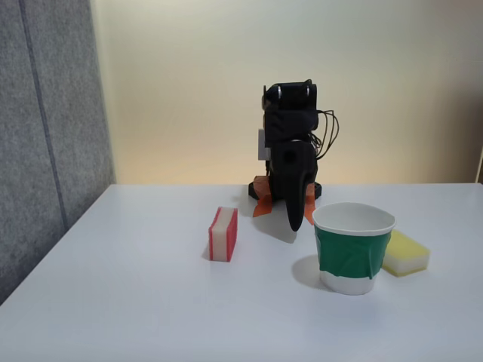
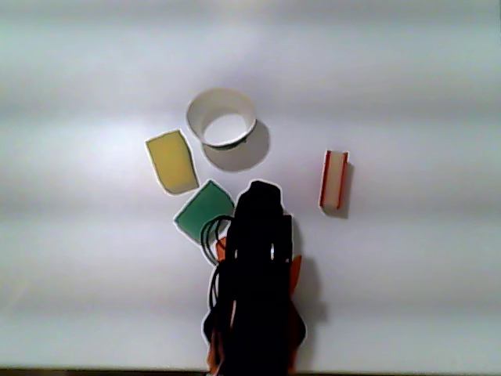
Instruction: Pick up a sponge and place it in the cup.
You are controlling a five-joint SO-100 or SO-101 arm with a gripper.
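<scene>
Nearest the fixed camera is the white bench (image 1: 151,317), carrying everything. Folded at its far side stands the black arm (image 1: 290,151) on an orange base, its fingers (image 1: 296,220) pointing down close to the bench surface; whether they are open or closed cannot be told. In front of the arm, right of centre in the fixed view, the cup (image 1: 353,253) stands upright with its mouth open. Just behind its right side lies a pale yellow sponge (image 1: 406,253). Well apart to the left, the sponge (image 1: 223,234) stands on edge, red faces outward. From above, a green piece (image 2: 202,211) lies beside the arm
</scene>
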